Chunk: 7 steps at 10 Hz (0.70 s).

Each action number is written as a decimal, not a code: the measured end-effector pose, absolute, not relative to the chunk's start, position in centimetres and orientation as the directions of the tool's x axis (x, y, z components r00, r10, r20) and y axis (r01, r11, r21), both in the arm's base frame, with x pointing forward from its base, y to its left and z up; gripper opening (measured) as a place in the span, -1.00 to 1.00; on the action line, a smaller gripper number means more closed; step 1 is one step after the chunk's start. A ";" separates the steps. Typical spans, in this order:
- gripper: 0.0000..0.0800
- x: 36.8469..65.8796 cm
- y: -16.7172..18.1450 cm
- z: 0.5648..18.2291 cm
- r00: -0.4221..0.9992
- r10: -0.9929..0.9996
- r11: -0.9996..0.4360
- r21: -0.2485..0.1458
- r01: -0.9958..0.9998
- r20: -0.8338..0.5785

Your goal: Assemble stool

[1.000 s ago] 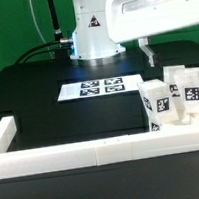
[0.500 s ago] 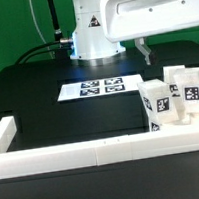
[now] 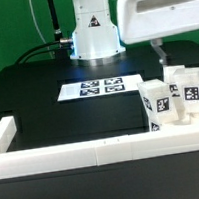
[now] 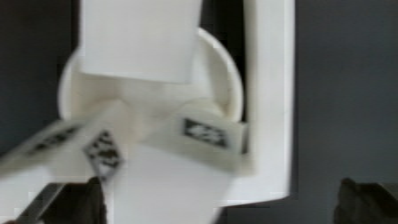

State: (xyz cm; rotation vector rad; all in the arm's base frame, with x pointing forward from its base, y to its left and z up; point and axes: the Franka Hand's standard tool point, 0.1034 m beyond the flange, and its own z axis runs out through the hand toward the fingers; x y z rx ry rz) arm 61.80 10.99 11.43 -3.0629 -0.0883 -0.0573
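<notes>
The white stool [image 3: 179, 106] stands upside down at the exterior view's right, against the rail. Its round seat disc [image 3: 187, 119] lies flat with three blocky tagged legs [image 3: 156, 102] standing up from it. My gripper [image 3: 162, 57] hangs open and empty just above and behind the legs. In the wrist view the seat disc [image 4: 79, 92] lies below, with one leg [image 4: 143, 40] pointing towards the camera and tagged legs [image 4: 199, 131] spreading out. My gripper [image 4: 222, 205] has its dark fingertips [image 4: 80, 200] far apart on either side of the stool, touching nothing.
The marker board [image 3: 102, 87] lies flat mid-table. A long white rail [image 3: 84, 155] borders the table's front, with a short arm [image 3: 2, 129] at the exterior view's left. It also shows in the wrist view [image 4: 270, 100]. The robot base [image 3: 91, 33] stands at the back.
My gripper and arm have moved towards the exterior view's right, and now hang over the stool's legs. The stool has not moved.
</notes>
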 end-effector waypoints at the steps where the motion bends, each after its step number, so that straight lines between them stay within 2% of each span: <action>1: 0.62 61.9 10.8 11.5 0.984 0.172 -0.983 -0.064 0.175 0.049; 2: 0.62 61.8 10.7 11.4 0.983 0.178 -0.982 -0.061 0.180 0.048; 5: 0.62 61.9 10.1 11.3 0.921 0.385 -0.922 -0.025 0.387 0.050; 6: 0.62 62.1 9.9 11.2 0.844 0.535 -0.845 0.009 0.535 0.042; 7: 0.62 62.7 9.7 11.0 0.769 0.638 -0.770 0.025 0.638 0.034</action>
